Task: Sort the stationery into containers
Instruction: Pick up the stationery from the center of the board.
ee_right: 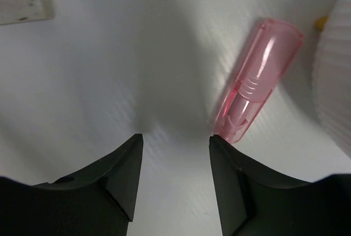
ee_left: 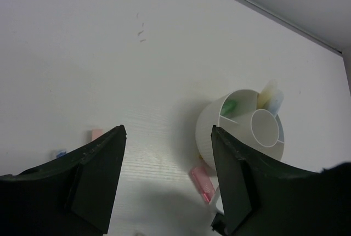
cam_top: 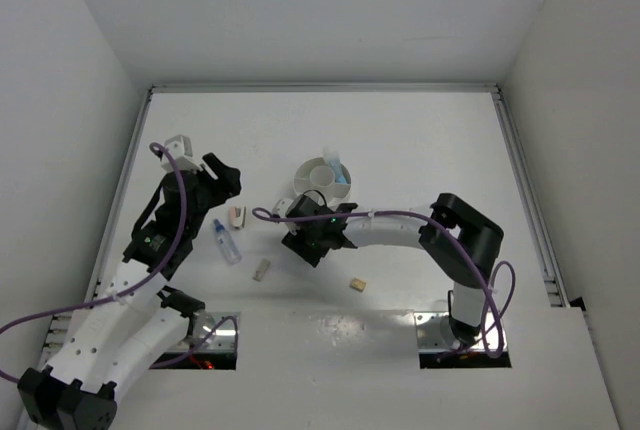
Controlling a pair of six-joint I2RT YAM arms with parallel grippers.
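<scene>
Top external: divided bowl (cam_top: 308, 174) mid counter (cam_top: 420, 140), toward far edge; clear tube (cam_top: 226, 242) nearer left edge.
Left wrist: left jaws spread, empty.
Right wrist: right jaws spread; pink stick (ee_right: 258, 82) just outside the gap, beside bowl wall.
Risk: missed pinch, stick shoved aside, from off-centre closing.

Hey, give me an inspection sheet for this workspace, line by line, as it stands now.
Surface: white table, a few small dark marks.
Job's things: divided white bowl holds a green item, yellow stick and blue stick; pink marker lies beside it; blue-capped tube and tan erasers lie loose.
Clutter: nothing seen.
Hands: left hand open, empty; right hand open, beside the pink marker.
Cables: purple cables along both arms.
Surroundings: white walls around the table.
</scene>
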